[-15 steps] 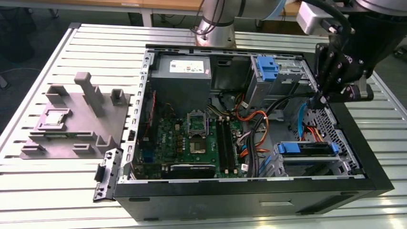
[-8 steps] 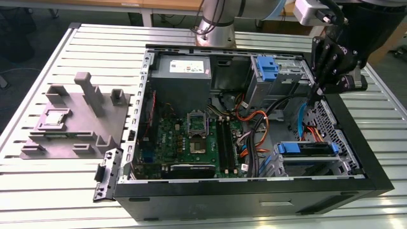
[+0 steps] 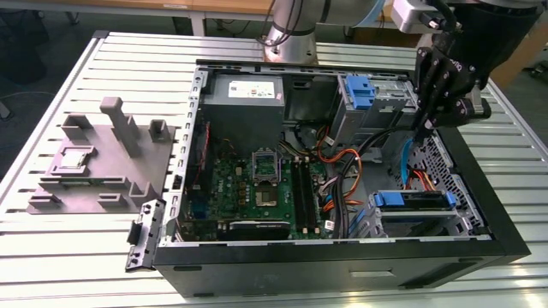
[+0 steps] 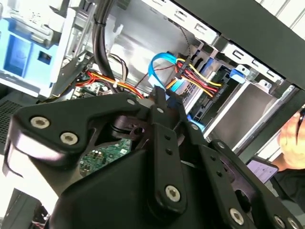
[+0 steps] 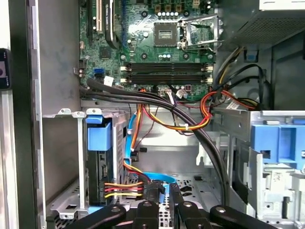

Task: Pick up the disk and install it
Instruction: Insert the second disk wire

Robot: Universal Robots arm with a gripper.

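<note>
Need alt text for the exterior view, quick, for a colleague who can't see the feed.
The black gripper hangs over the open computer case, above the side on the exterior view's right. The disk, blue-framed, sits in a bay below it; a grey fixture block stands outside on the slatted table.

- this is looking like a robotics lab or test workshop.
- an opened desktop computer case (image 3: 479,212) is lying on a slotted aluminium table (image 3: 128,58), baring its motherboard (image 3: 256,186).
- a grey moulded fixture (image 3: 102,160) is sitting beside it.
- the robot arm's base (image 3: 289,32) is standing at the table's far edge.
</note>
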